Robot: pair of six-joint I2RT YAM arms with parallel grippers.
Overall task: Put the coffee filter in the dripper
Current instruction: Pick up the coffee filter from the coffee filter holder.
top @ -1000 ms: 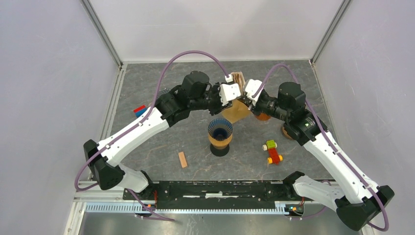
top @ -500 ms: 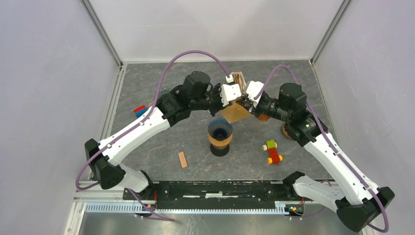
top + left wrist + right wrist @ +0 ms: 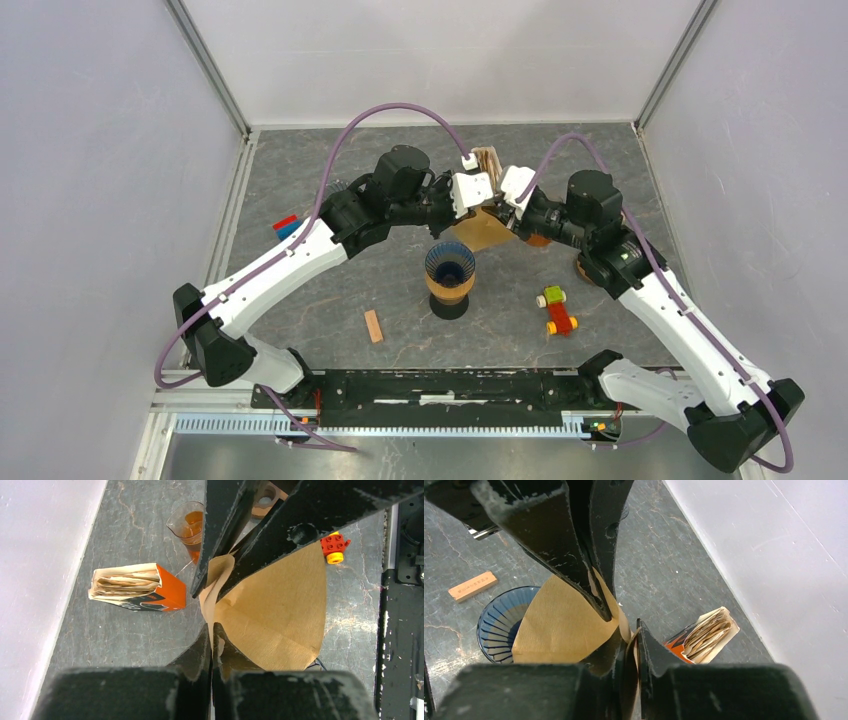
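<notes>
**Filter held by one corner, just behind the dripper**

We see the brown paper filter (image 3: 484,232) hanging by one corner, at the spot where the two tools meet. It is above the counter (image 3: 300,165) and just behind the blue dripper (image 3: 450,262). The left tool (image 3: 211,630) is pressed together on the filter's seam edge. The right tool (image 3: 631,637) stands a little apart, with a flap of that same edge in the gap (we cannot tell whether it touches the paper).

From the right wrist, the filter's curved lower edge overlaps the dripper's far rim, and the dripper's mouth faces up.

The orange carton (image 3: 487,160) of spare papers stands close behind the tools, near the back wall. A glass beaker (image 3: 187,522) of orange liquid sits near it. A wood block (image 3: 373,326) lies to the front left of the dripper and toy bricks (image 3: 556,310) to its front right, both well apart from it. The widest bare stretch of counter lies to the left, beyond the left arm.
</notes>
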